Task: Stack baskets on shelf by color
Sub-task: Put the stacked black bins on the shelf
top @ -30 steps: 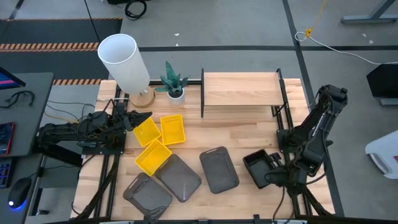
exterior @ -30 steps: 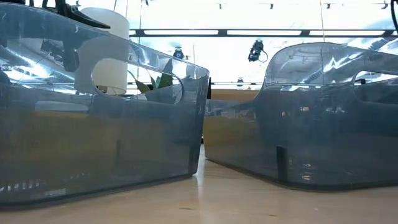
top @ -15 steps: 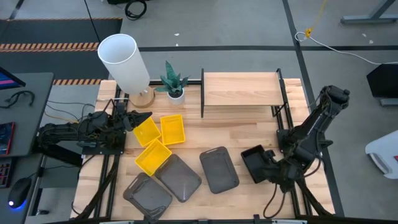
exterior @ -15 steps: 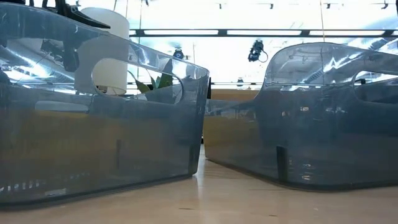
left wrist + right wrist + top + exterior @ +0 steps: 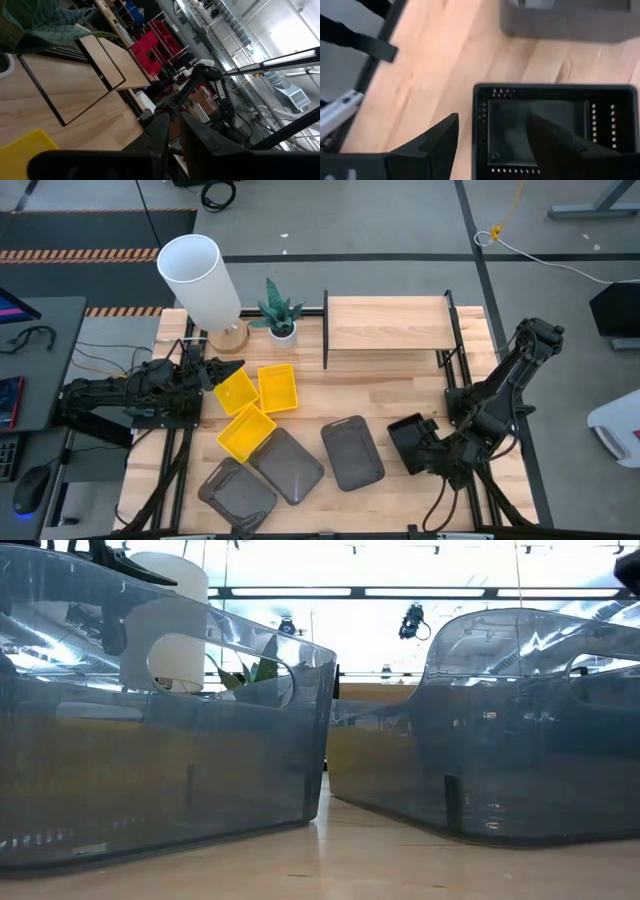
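Observation:
A black mesh basket (image 5: 411, 442) (image 5: 550, 125) stands on the table at the near right. My right gripper (image 5: 433, 450) (image 5: 491, 120) is open over its end, one finger above the inside and one outside over the wood, touching nothing. Three yellow baskets (image 5: 237, 390) (image 5: 278, 387) (image 5: 246, 432) and three grey baskets (image 5: 238, 490) (image 5: 290, 465) (image 5: 352, 452) lie on the table left of centre. The shelf (image 5: 388, 323) stands at the far right, its board bare. My left gripper (image 5: 212, 372) (image 5: 174, 120) waits shut at the left, beside the yellow baskets.
A white cylinder (image 5: 198, 278) on a wooden foot and a small potted plant (image 5: 278, 310) stand at the far left. In the low view two grey baskets (image 5: 160, 740) (image 5: 520, 730) fill the foreground. Bare wood lies between the shelf and the baskets.
My right gripper has opened and let go of the black basket, which now rests on the table. The hand has shifted a little toward the table's left with a slight roll of the wrist. The left arm has kept still.

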Action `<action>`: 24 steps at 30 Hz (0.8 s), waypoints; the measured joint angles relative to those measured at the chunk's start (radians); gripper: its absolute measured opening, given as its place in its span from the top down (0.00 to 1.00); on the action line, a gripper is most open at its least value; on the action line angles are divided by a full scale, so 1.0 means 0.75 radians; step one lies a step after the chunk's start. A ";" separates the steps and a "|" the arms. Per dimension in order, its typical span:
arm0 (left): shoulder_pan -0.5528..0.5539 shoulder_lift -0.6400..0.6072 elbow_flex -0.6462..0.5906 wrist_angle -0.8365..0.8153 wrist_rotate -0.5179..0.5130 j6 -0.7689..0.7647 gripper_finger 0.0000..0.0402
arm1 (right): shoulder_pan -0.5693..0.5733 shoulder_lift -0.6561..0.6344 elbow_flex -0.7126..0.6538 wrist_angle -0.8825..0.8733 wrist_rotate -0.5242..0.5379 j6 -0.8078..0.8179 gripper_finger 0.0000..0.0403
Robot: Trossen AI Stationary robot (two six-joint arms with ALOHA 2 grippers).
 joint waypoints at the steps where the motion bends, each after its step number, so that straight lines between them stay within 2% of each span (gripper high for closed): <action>1: 0.000 0.000 0.000 0.000 0.000 0.000 0.87 | 0.000 0.007 -0.015 0.007 -0.003 0.004 0.41; 9: 0.000 -0.001 0.000 0.000 0.000 0.000 0.87 | 0.081 0.094 -0.168 0.254 -0.026 0.007 0.41; 15: 0.000 -0.001 0.000 0.000 0.000 0.000 0.87 | 0.101 0.193 -0.259 0.293 0.064 0.001 0.44; 24: 0.000 -0.001 0.000 0.001 0.000 0.000 0.87 | 0.101 0.296 -0.299 0.406 0.085 -0.074 0.63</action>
